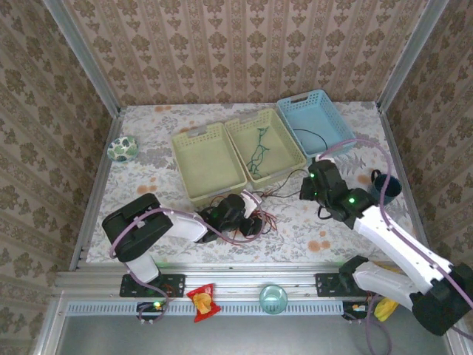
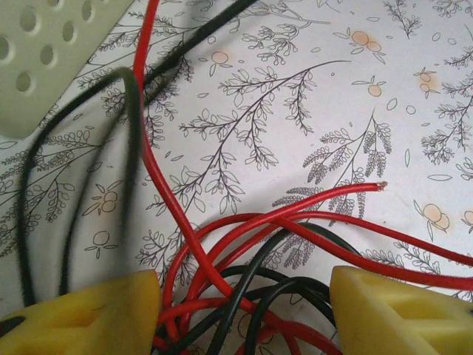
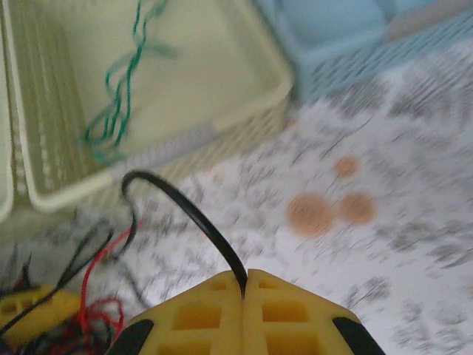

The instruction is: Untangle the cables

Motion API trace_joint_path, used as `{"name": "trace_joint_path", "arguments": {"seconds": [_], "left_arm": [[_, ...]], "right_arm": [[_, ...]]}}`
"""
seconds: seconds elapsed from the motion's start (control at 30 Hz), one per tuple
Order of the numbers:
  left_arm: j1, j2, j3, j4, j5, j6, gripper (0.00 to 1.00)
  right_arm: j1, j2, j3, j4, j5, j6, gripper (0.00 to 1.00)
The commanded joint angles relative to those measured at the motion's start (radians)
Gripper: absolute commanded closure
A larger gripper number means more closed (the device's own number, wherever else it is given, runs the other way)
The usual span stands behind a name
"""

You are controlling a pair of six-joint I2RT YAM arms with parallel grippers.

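A tangle of red cable (image 2: 159, 177) and black cable (image 2: 251, 288) lies on the flowered tablecloth. My left gripper (image 2: 244, 310) stands open over it, one yellow finger (image 2: 89, 318) on each side of the heap. From above, this gripper (image 1: 247, 218) sits just in front of the baskets. My right gripper (image 3: 244, 285) is shut on the black cable (image 3: 185, 207), which arches up and left towards the tangle. Seen from the top, the right gripper (image 1: 314, 188) is right of the heap, with the black cable (image 1: 284, 185) strung between them. A green cable (image 1: 260, 151) lies in the middle basket.
Two pale yellow-green baskets (image 1: 194, 135) (image 1: 295, 151) and a blue basket (image 1: 329, 111) stand side by side at the back; a thin black wire lies in the blue one. A green-and-white ball (image 1: 122, 148) rests far left, and a dark mug (image 1: 384, 185) at the right edge.
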Motion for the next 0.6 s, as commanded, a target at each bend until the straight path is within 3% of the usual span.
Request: {"name": "trace_joint_path", "arguments": {"seconds": [0.0,0.33,0.57], "left_arm": [[-0.004,0.028,-0.014,-0.029,0.017,0.009,0.37],[-0.004,0.023,-0.027,-0.023,0.01,0.005,0.35],[-0.005,0.017,-0.066,-0.015,-0.004,-0.016,0.32]], "right_arm": [[-0.006,-0.081,0.085,0.014,0.287,-0.015,1.0],[-0.008,-0.125,0.251,0.219,0.495,-0.266,1.0],[-0.008,-0.114,0.354,0.422,0.515,-0.449,1.0]]}}
